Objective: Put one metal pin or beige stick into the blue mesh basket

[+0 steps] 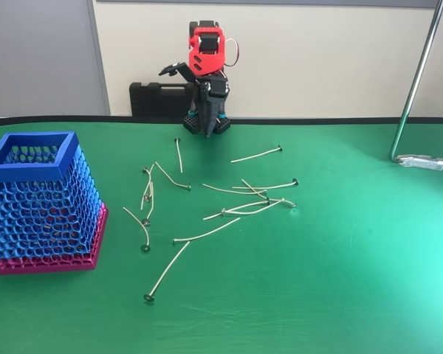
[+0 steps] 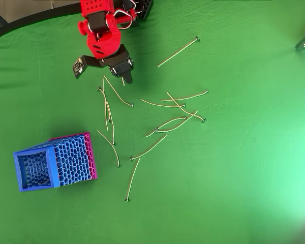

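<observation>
Gripper (image 2: 126, 77): fingers nearly together, holding nothing, tips over nearest metal pin (image 2: 117, 92). Beyond: loose pins on green table (image 2: 244, 168). Farthest: blue mesh basket (image 2: 51, 162). Advice: open wider, straddle one isolated pin's shaft crosswise.

I've got a green cloth (image 1: 354, 280) covering the table, faintly creased. Behind it, a black case (image 1: 156, 98) sits against the cream wall (image 1: 317, 59). Over on the right in the fixed view, a metal pole (image 1: 417, 77) rises from a clamp (image 1: 426, 161) on the cloth.
</observation>
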`<state>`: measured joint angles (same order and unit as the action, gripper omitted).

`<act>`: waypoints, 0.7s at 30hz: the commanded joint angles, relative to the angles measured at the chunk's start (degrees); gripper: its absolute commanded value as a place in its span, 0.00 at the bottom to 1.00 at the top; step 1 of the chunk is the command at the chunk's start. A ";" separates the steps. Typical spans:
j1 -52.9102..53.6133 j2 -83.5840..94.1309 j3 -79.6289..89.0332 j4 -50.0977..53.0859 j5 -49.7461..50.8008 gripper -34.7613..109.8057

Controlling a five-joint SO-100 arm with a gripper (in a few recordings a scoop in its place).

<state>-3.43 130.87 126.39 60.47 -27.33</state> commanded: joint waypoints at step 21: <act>2.55 -22.76 -25.84 11.34 -46.05 0.25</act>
<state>-1.76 108.54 103.89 70.49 -68.55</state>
